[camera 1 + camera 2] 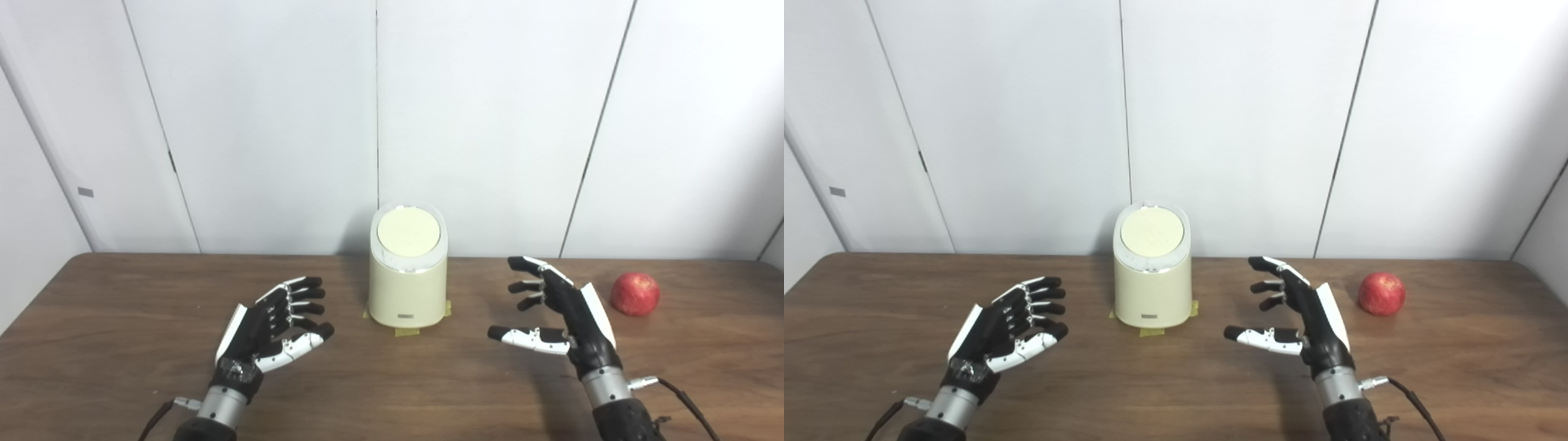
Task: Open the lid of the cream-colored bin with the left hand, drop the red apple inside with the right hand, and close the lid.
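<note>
The cream-colored bin (pixel 407 288) stands upright at the middle of the wooden table, near the back wall, with its round lid (pixel 408 231) down. Yellow tape strips lie at its base. The red apple (pixel 635 294) rests on the table at the far right. My left hand (pixel 269 327) hovers open to the left of the bin, palm facing in, holding nothing. To the right of the bin my right hand (pixel 560 315) is open too, fingers spread, between the bin and the apple and touching neither.
The brown wooden table (pixel 392 392) reaches across the whole view, its back edge against white wall panels (pixel 275 122). A thin cable (pixel 686 398) runs from my right wrist, and another from my left wrist.
</note>
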Robot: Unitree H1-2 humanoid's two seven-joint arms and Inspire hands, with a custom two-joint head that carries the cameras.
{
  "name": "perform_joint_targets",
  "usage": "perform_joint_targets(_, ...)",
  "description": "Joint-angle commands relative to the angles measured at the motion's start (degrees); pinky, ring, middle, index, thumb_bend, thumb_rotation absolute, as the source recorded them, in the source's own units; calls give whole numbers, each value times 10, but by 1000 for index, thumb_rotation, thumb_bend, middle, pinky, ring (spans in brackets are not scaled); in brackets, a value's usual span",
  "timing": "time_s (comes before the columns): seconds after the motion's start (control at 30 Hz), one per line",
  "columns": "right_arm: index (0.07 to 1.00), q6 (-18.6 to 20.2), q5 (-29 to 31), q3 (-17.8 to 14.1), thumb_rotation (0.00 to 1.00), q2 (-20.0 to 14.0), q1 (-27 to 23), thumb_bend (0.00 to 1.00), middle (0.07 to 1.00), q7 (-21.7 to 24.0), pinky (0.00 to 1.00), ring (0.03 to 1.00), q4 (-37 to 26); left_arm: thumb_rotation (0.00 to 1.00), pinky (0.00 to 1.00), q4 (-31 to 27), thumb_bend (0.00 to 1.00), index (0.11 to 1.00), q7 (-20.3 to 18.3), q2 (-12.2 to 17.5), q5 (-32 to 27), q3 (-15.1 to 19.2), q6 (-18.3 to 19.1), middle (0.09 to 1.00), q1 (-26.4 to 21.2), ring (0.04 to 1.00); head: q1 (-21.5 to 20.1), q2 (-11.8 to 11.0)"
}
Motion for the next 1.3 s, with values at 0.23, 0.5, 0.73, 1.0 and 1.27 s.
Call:
perform_joint_targets(0.23, 758, -4, 7, -1, 193, 1, -21, 877, 796, -3, 512, 663, -17, 213, 584, -12, 733, 771, 7, 0, 1, 0, -8, 751, -23, 686, 1, 0)
perform_joint_targets(0.5, 756, -2, 3, -1, 205, 0, -22, 879, 796, -5, 516, 663, -14, 202, 603, -11, 735, 783, 18, -7, 9, 1, -11, 758, -26, 699, -2, -7)
perform_joint_targets(0.73, 759, -16, 9, -3, 204, -7, -22, 868, 795, -4, 522, 658, 0, 327, 736, -13, 800, 907, 43, -26, 25, 2, -14, 872, -37, 837, 1, -14)
perform_joint_targets(1.0, 758, -23, 4, -1, 212, -10, -22, 858, 793, -6, 535, 663, 3, 375, 969, -16, 847, 1000, 63, -27, 42, 3, 11, 987, -92, 978, 3, -15)
perform_joint_targets(1.27, 762, -44, 13, 0, 198, -17, -26, 845, 801, 0, 518, 656, 20, 334, 979, -5, 851, 1000, 88, -34, 89, -10, 70, 1000, -182, 1000, 8, -15)
